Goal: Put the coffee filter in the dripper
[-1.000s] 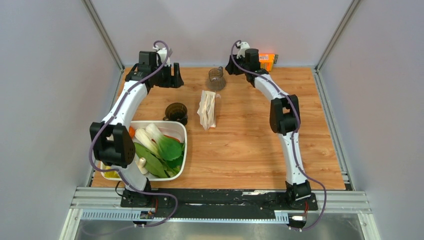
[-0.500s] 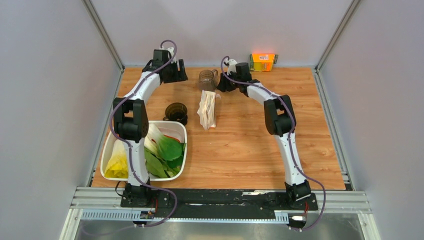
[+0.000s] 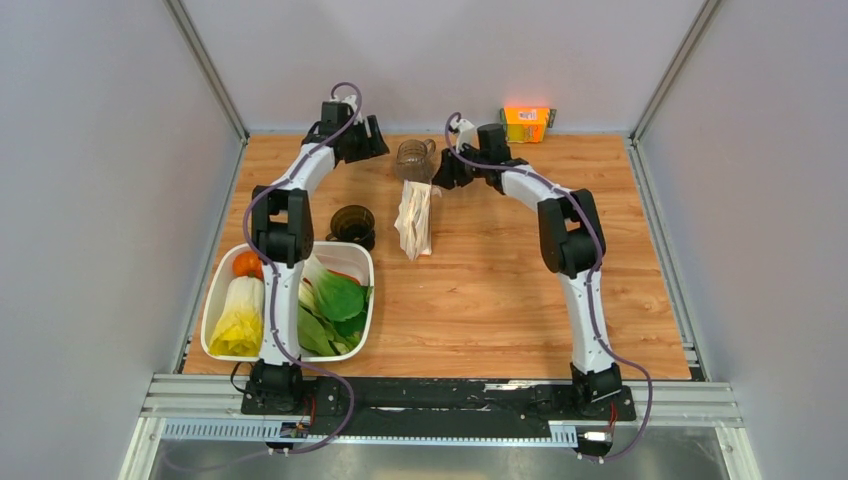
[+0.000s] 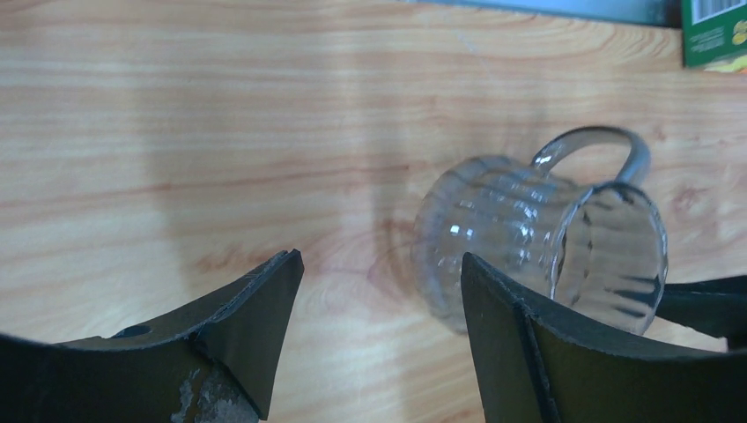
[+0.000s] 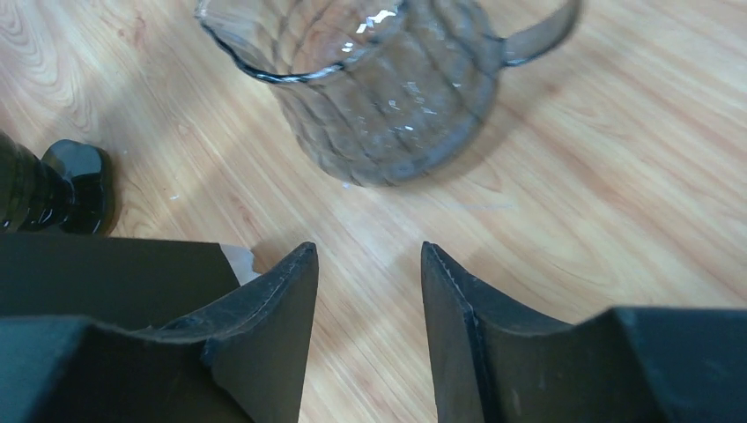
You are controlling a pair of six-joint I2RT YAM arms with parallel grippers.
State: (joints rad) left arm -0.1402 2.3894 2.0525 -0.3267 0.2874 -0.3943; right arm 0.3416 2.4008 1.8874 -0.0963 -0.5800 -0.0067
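Nothing of the task is looking done: the small dark brown see-through funnel-shaped dripper (image 3: 352, 222) is sitting empty, well back from the left gripper (image 4: 379, 264) towards the bases; no single white paper filter is showing, only a clear-wrapped packet of cream filters (image 3: 415, 220) just beside the right gripper (image 5: 368, 251); both grippers are gaping and holding nothing, the left wide, the right narrower; a clear glass jug (image 3: 412, 158) is crowding the gap between the 2; open worktop (image 3: 520, 280) is lying behind the right gripper.

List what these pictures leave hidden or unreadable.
Coffee filter: no single one distinguishable; top view shows only the packet, too small.
Dripper: right wrist view, cut by the left edge.
Box: left wrist view, cropped at the corner.
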